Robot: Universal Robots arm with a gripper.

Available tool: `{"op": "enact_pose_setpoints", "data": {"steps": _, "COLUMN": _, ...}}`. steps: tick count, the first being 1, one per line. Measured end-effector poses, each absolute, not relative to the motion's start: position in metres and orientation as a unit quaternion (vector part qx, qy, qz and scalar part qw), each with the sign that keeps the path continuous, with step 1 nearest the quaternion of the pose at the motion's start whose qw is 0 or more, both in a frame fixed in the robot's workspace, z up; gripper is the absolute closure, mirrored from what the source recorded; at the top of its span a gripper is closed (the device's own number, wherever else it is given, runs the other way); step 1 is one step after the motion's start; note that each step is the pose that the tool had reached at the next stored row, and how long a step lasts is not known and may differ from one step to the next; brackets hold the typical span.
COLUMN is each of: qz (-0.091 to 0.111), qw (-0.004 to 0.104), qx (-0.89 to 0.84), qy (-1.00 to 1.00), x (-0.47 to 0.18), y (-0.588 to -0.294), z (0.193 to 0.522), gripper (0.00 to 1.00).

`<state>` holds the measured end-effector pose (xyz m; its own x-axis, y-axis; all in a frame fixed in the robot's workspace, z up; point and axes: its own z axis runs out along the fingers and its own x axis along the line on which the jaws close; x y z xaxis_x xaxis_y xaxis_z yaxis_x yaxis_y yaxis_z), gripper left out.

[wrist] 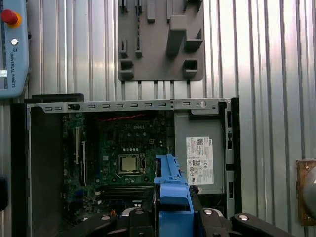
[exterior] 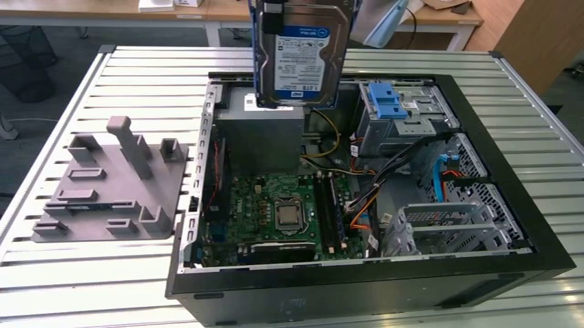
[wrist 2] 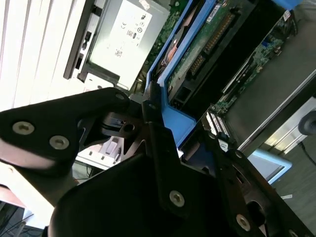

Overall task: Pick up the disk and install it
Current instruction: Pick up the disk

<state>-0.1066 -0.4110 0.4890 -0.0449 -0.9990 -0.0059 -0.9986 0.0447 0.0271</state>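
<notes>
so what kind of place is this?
Likely a robotics lab test cell: a slatted metal table, an open desktop PC case with the disk held above it, a grey fixture block, office desks behind.

matte black jaws on angular black linkage arms (wrist 2: 69, 116), fastened with round silver screws (wrist 2: 59, 142)

disk (exterior: 301, 55) above open computer case (exterior: 365, 294), case on slatted table (exterior: 146, 75), fixture block (exterior: 109, 195) at exterior view's left of case
</notes>
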Motion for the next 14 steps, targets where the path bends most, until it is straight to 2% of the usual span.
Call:
{"op": "enact_pose_setpoints", "data": {"steps": 5, "qz": -0.012, "qw": 0.008, "qx": 0.691, "qy": -0.723, "x": -0.095, "y": -0.414, "z": 0.488, "gripper": 0.64}}
{"op": "enact_pose_setpoints", "data": {"steps": 14, "qz": -0.012, "qw": 0.008, "qx": 0.69, "qy": -0.723, "x": -0.094, "y": -0.436, "z": 0.484, "gripper": 0.64}}
